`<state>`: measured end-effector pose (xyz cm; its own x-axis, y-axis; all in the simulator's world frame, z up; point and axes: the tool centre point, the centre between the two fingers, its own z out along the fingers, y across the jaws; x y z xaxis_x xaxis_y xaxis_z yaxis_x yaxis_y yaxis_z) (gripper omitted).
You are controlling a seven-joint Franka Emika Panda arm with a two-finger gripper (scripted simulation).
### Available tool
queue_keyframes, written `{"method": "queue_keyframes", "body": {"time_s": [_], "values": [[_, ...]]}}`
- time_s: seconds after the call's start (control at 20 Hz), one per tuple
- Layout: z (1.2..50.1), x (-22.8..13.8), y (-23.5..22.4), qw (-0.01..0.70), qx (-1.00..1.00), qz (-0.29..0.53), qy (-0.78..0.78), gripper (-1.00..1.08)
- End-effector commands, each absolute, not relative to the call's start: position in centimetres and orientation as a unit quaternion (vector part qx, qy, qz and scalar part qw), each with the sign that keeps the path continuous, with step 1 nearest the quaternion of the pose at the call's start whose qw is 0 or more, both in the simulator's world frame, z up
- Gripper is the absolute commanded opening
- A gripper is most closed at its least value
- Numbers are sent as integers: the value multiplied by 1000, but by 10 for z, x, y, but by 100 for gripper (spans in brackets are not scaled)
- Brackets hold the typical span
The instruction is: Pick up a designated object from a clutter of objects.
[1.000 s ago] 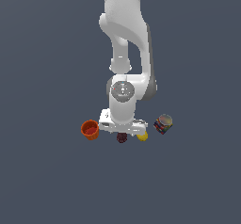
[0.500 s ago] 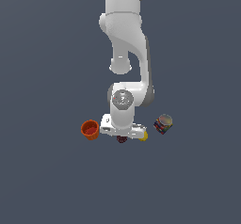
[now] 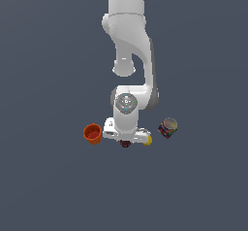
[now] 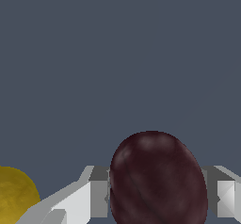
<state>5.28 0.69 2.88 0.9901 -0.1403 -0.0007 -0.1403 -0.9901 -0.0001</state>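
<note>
I see plum (image 4: pixel 157 178) sitting between end effector (image 4: pixel 155 197) fingers (image 4: pixel 77 202) | closed on it, touching both sides | lemon (image 4: pixel 14 195) just beside

The arm's hand hides the gripper (image 3: pixel 125 140); a dark maroon ball (image 3: pixel 125 144) peeks out beneath, apparently between the fingers, lemon (image 3: pixel 147 140) just beside them.

Pincer (image 4: pixel 155 197) low, fingers closed around the plum.
</note>
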Motion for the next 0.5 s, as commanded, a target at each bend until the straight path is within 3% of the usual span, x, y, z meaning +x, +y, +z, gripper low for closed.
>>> {"method": "queue_keyframes", "body": {"time_s": [0.0,0.45], "values": [[28,53,7,0,-998,0,71,-100],[48,55,-1,0,-998,0,71,-100]]}}
